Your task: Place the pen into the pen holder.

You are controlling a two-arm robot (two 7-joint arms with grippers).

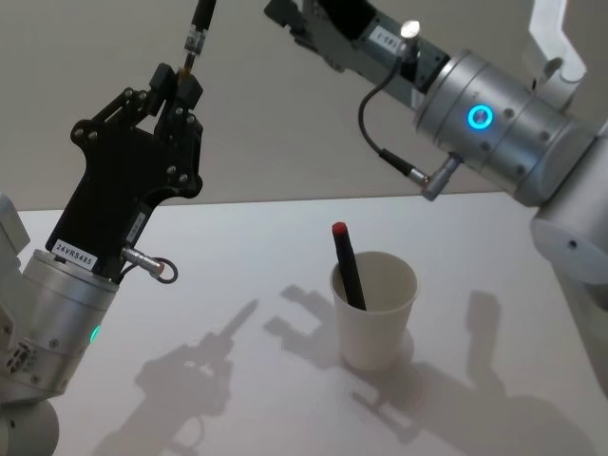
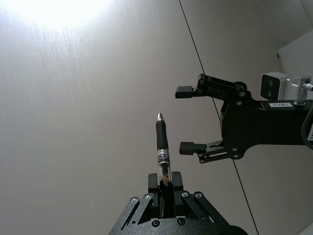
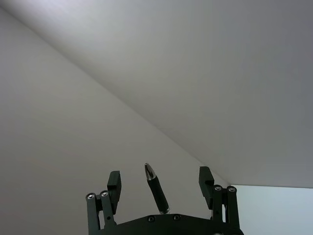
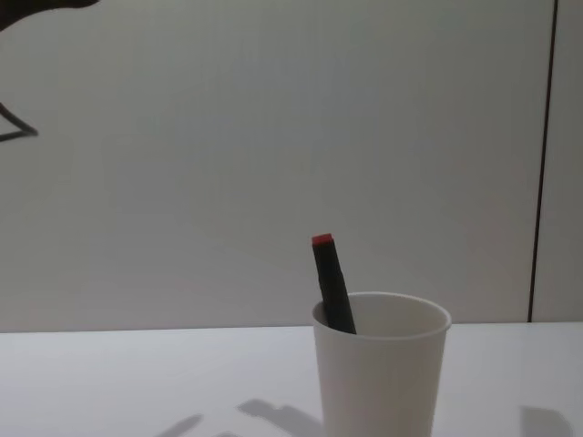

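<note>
**A:** Where did things stand?

**B:** The left gripper (image 1: 176, 81) was high above the left of the desk (image 1: 237, 256), its jaws clamped on the lower barrel of the pen (image 1: 195, 38), which pointed tip up. The right gripper (image 2: 188, 119) hung close by at the same height, jaws spread wide and holding nothing. The pen holder (image 1: 380, 332) stood on the desk well below, with a red-capped pen (image 1: 347, 271) leaning inside against its left wall.

**A:** Was it a handover?

**B:** Probably. In the right wrist view the tip showed between the open jaws, though depth was hard to judge there.

**A:** How would it be done well?

**B:** The right jaws should close squarely on the upper barrel before the left let go. Then the pen should be lowered near-vertical into the free right side of the holder, clear of its rim and the other pen.
</note>
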